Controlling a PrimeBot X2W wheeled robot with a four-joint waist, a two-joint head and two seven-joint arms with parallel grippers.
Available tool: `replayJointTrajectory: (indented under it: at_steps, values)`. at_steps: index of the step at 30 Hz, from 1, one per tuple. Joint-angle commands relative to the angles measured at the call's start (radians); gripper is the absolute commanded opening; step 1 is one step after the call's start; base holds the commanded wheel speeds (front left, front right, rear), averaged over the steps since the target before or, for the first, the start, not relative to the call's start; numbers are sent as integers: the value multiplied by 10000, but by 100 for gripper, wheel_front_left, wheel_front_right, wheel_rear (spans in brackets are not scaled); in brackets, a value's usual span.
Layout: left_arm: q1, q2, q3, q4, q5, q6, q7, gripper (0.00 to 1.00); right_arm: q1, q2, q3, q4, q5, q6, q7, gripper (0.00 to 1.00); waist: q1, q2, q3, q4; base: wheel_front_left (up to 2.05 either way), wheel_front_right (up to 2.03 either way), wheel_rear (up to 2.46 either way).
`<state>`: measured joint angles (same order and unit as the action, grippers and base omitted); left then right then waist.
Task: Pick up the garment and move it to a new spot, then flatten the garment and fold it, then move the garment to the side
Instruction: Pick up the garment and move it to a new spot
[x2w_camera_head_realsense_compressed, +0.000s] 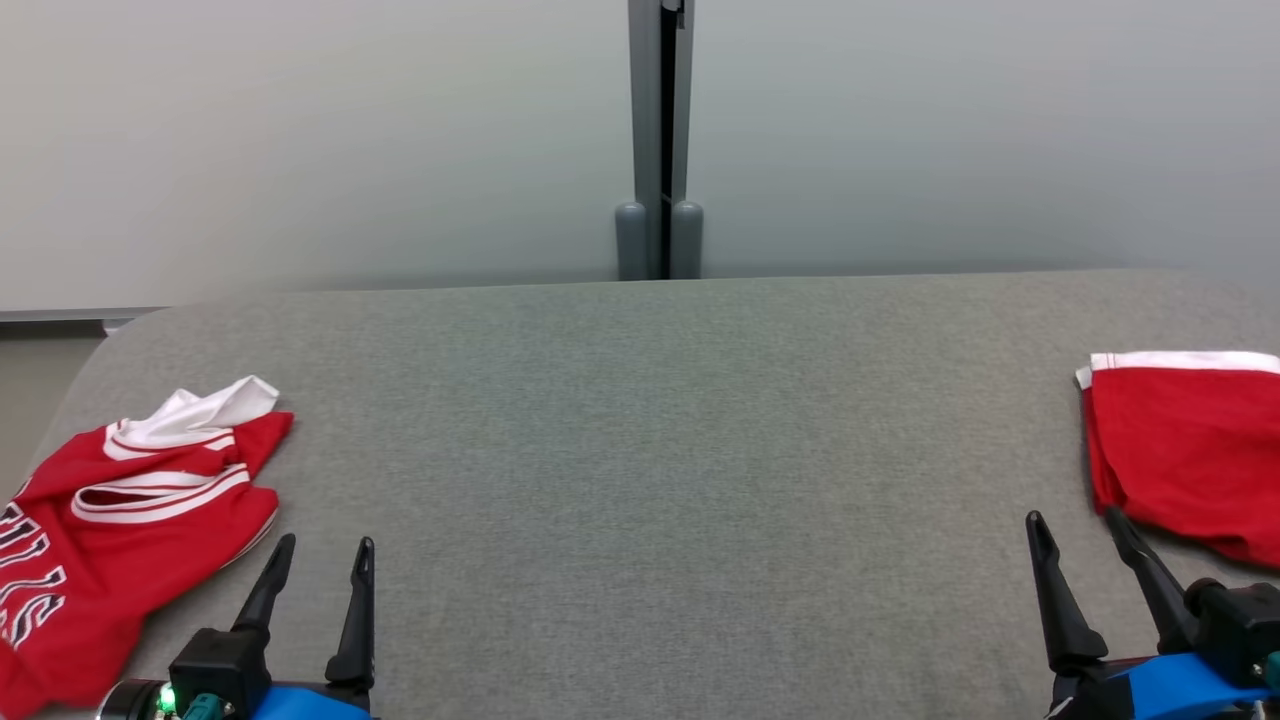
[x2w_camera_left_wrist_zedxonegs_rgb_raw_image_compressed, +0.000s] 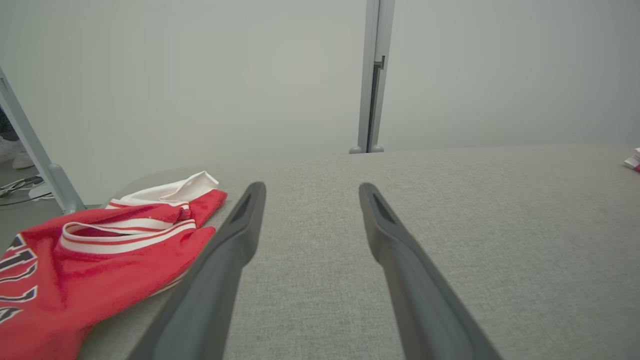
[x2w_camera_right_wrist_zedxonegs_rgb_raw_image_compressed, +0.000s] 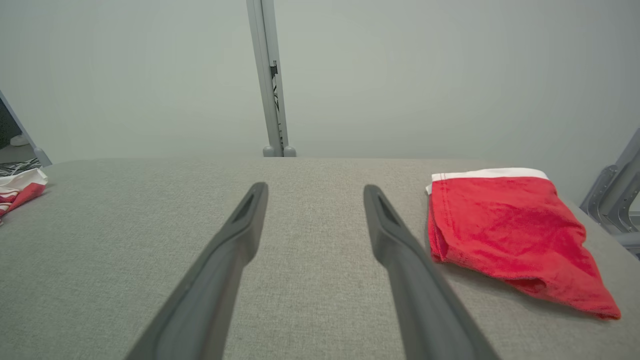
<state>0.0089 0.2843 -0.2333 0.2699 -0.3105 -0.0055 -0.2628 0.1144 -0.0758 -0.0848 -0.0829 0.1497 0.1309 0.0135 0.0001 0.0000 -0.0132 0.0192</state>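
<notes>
Hovering low at the near edge of the worktop (x2w_camera_head_realsense_compressed: 640, 450), both arms empty. By the near-left corner is the left gripper (x2w_camera_head_realsense_compressed: 327, 545), its fingers (x2w_camera_left_wrist_zedxonegs_rgb_raw_image_compressed: 240, 235) spread apart with nothing between them. By the near-right corner is the right gripper (x2w_camera_head_realsense_compressed: 1074, 518), its fingers likewise apart, nothing held. This reads as a start pose: the arms are parked wide so the middle of the worktop is free for laying out and folding.

At the left edge lies the crumpled red jersey (x2w_camera_head_realsense_compressed: 130, 510), white trim and lettering. It is just beside the left gripper's fingers on their outer side, not between them. No contact as far as I can tell. I judge it to be the garment to pick up, since it is unfolded; pick-up not yet begun.

At the right edge sits a folded red garment (x2w_camera_head_realsense_compressed: 1190, 450) with a white band, just beside the right gripper's outer finger. Probably 1 already done and set aside.

Beyond the far edge: pale wall (x2w_camera_head_realsense_compressed: 300, 130), 1 grey post (x2w_camera_head_realsense_compressed: 660, 140) at mid-width.
</notes>
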Motion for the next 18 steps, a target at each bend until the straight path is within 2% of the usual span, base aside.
replayJointTrajectory:
  at_steps: [1,6,13,14,18]
  values:
    - [-149,38,95,-33,-48,26,-24,100,159,27,-60,-79,3,-2,-4,100,-1,0,5,151,0,0,0]
    - [-434,-83,153,-158,-2,-7,-24,100,215,27,-89,-298,-38,-2,81,100,-1,0,47,988,0,0,0]
    - [-919,-337,539,-304,25,-21,-25,100,14,44,-24,-774,-4,-2,282,100,-1,0,254,2541,0,0,0]
    - [-919,-337,539,-304,25,-21,-25,100,14,44,-24,-774,-4,-2,282,100,-1,0,254,2541,0,0,0]
    - [-1008,-555,823,-397,112,-18,-25,100,-116,56,112,-942,-34,-2,363,100,-1,0,366,3301,0,0,0]
